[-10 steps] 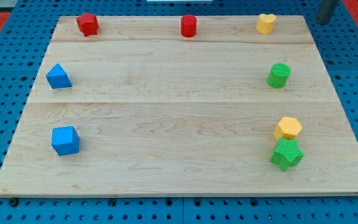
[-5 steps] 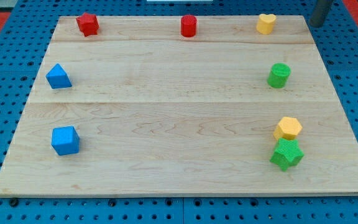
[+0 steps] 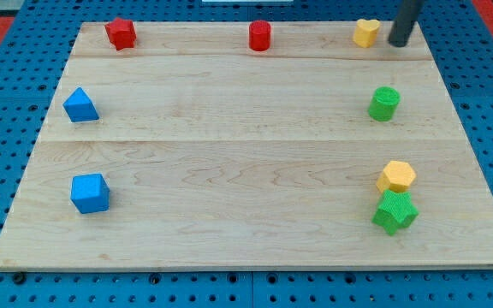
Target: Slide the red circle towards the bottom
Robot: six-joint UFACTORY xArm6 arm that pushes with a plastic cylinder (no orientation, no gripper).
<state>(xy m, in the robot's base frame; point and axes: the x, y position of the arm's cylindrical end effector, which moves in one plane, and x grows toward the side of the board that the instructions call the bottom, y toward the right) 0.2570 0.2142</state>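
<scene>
Along the wooden board's top edge, note the red circle sits well to the view's left of my tip, which is bare, touching nothing, beside the yellow heart.

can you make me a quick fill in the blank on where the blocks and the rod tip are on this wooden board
1. My tip stands just to the view's right of the ____ heart block.
2. The red circle block lies along the board's ____ edge.
3. The yellow hexagon block touches the ____ star block.

Missing words: yellow; top; green
</scene>
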